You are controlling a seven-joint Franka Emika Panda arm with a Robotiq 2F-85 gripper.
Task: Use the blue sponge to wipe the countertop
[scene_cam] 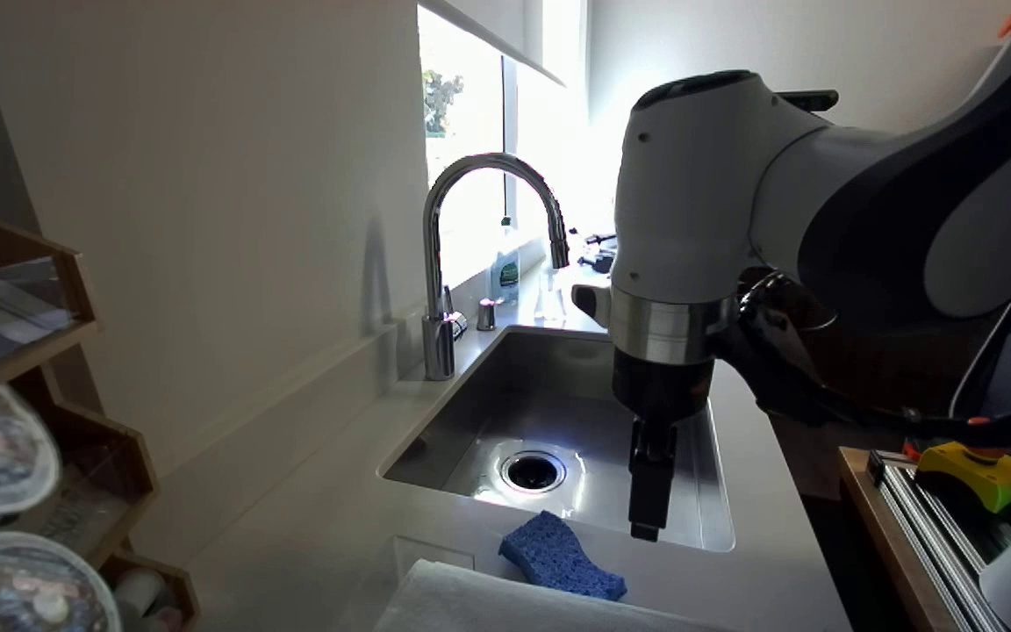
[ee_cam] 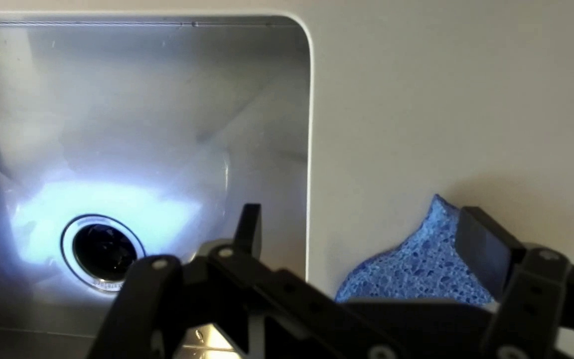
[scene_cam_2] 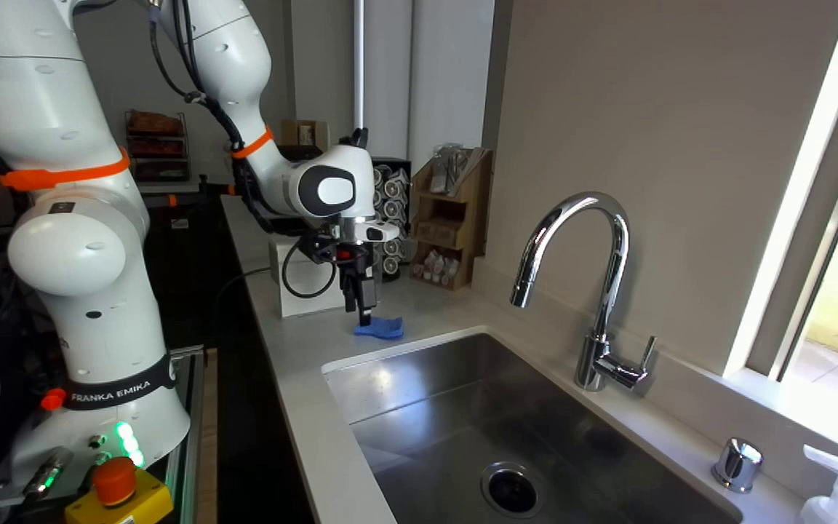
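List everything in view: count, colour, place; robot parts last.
blue sponge: 1, blue, on countertop beside sink
countertop: 1, pale grey, around sink
sink: 1, steel grey, in countertop
drain: 1, silver and black, in sink
faucet: 1, chrome, at sink's edge
chrome cap: 1, silver, between faucet and pump bottle
pump bottle: 1, white, on countertop
labelled bottle: 1, pale, near window
window: 1, white, on faucet side
dark clutter: uncounted, black, beyond sink
white box: 1, white, near blue sponge
wooden organiser: 1, brown, on countertop
lidded cups: several, pale, by wooden organiser
yellow box: 1, yellow, beside robot arm
robot arm: 1, white, beside countertop
gripper: 1, black, open near blue sponge
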